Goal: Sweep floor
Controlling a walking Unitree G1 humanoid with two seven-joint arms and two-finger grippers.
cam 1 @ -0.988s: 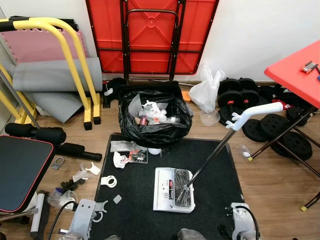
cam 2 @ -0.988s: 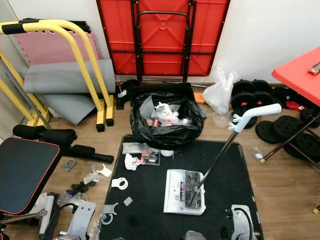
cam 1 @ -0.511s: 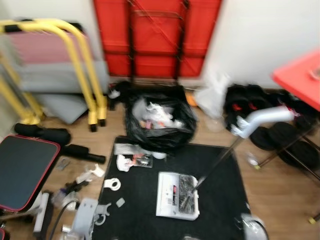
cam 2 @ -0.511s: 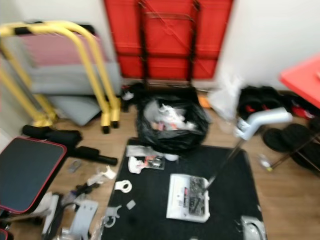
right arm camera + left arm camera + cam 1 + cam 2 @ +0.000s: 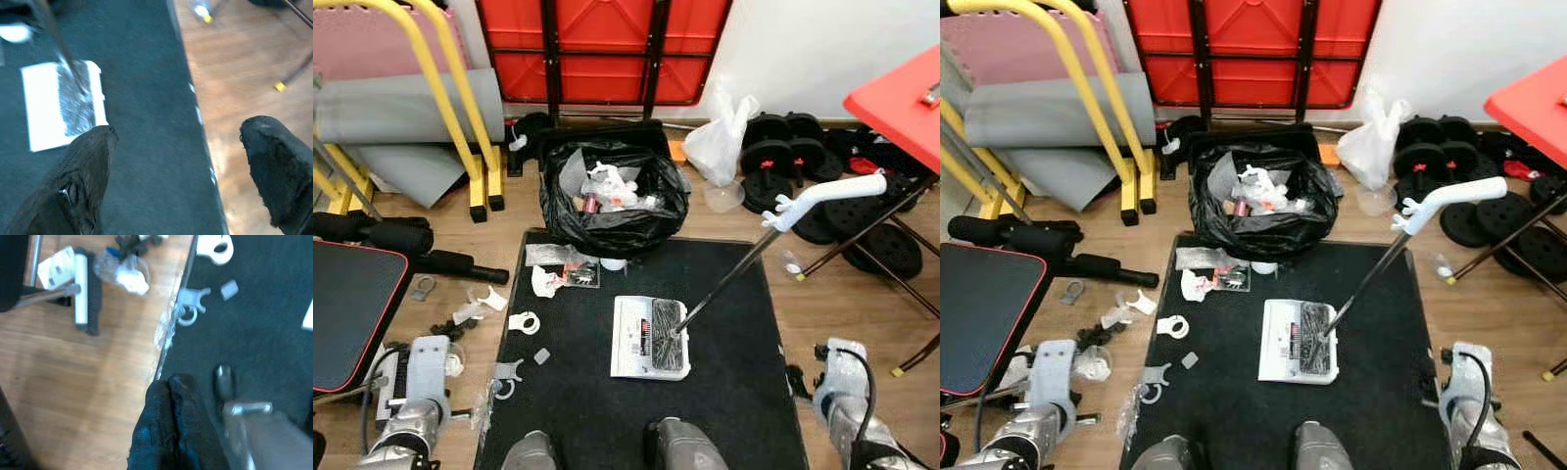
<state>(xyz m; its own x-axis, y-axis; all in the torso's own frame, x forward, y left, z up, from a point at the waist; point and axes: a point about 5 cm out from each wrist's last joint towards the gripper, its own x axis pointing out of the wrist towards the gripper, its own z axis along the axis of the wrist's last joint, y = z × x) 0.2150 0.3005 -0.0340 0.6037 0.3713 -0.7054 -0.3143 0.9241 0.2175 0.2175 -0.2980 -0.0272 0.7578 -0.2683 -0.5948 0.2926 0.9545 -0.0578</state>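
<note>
A white flat floor sweeper (image 5: 650, 338) with a long thin metal pole and white handle (image 5: 823, 198) stands in the middle of the black rectangular floor mat (image 5: 734, 343), its pole leaning toward the robot's right, in front of a black bin bag stuffed with rubbish (image 5: 613, 201). White plastic scraps (image 5: 524, 322) lie scattered over the mat's left part and the wooden floor (image 5: 460, 304) beside it. The left claw (image 5: 169, 386) hangs over the mat's left edge, fingers pressed together and holding nothing, while the right claw (image 5: 178, 147) hangs above the mat's right edge, fingers spread wide and empty.
</note>
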